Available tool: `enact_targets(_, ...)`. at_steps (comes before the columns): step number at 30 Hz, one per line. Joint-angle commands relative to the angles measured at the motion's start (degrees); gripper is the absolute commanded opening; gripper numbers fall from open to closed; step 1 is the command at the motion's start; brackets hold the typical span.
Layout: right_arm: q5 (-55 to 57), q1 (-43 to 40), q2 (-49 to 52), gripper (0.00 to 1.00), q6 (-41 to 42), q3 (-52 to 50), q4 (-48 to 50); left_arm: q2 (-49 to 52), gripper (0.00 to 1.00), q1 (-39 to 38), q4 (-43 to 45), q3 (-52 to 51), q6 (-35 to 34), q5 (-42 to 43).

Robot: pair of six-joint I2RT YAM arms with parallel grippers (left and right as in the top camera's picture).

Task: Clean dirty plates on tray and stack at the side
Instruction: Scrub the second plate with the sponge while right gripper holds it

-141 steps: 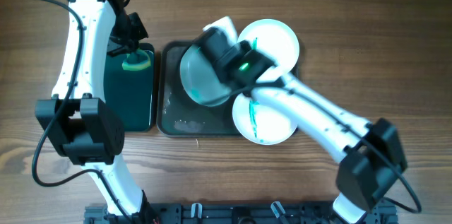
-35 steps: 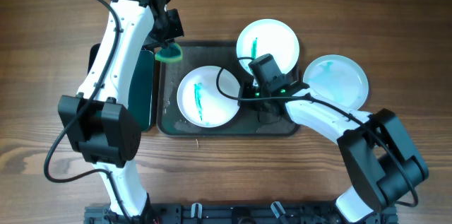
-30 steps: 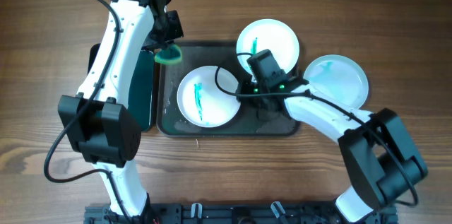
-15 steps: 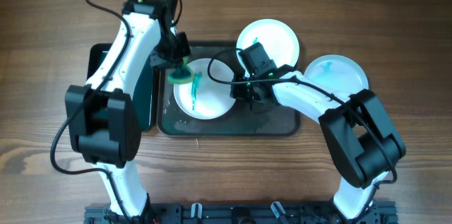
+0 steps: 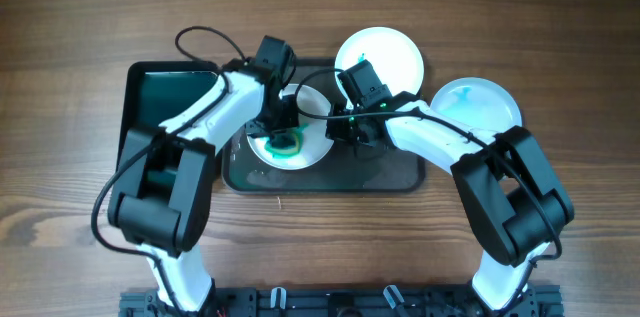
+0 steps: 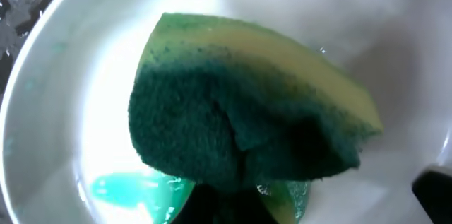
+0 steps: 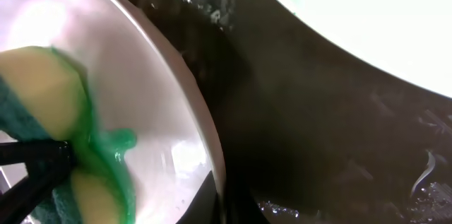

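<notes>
My left pincer (image 5: 284, 139) clamps green-yellow sponge (image 6: 247, 132), pressing it onto teal-smeared plate (image 5: 312, 105) in grey tray (image 5: 385, 172). My right pincer (image 5: 347, 129) pinches that plate's right rim. Second streaked plate (image 5: 385, 57) over tray's far right corner. Third plate (image 5: 490, 117) on table (image 5: 560, 37), right of tray.

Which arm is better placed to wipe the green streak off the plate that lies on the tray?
Left. The left pincer holds the sponge on that plate, over the green smear; the right pincer only grips the plate's rim.
</notes>
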Motion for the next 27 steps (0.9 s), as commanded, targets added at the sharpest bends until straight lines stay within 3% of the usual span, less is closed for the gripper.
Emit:
enact_targets(1, -0.92, -0.24, 1.6, 0.04, -0.42, 0.79, 0.13, 2.47, 0.04, 0.5, 2.45, -3.96, 6.01, 3.19)
enact_targets(4, -0.94, -0.24, 1.6, 0.04, -0.5, 0.79, 0.07, 2.36, 0.04, 0.5, 2.08, -2.01, 27.8, 29.73)
enact_targets(5, -0.94, -0.24, 1.6, 0.04, -0.66, 0.79, -0.04, 2.36, 0.04, 0.5, 2.1, -1.11, 27.96, 29.46)
enact_targets(7, -0.96, -0.24, 1.6, 0.04, -0.66, 0.79, -0.28, 2.36, 0.04, 0.5, 2.43, 1.46, 23.56, 23.41)
enact_targets(15, -0.96, -0.24, 1.6, 0.04, -0.72, 0.79, -0.26, 2.47, 0.04, 0.5, 1.22, 7.26, -0.15, -18.05)
enact_targets(18, -0.94, -0.24, 1.6, 0.04, -0.76, 0.79, -0.26, 2.51, 0.04, 0.5, -2.36, 7.17, -3.34, -23.78)
enact_targets(20, -0.94, -0.24, 1.6, 0.04, -0.72, 0.79, -0.24, 2.51, 0.04, 0.48, -5.31, 7.17, -3.34, -21.79)
enact_targets(22, -0.94, -0.24, 1.6, 0.04, -0.7, 0.79, -0.09, 2.51, 0.04, 0.48, -7.67, 7.13, -2.84, -14.64)
enact_targets(27, -2.08, -0.33, 1.6, 0.04, -0.94, 0.79, 0.09, 2.51, 0.04, 0.48, -8.76, 7.13, 13.86, 17.18)
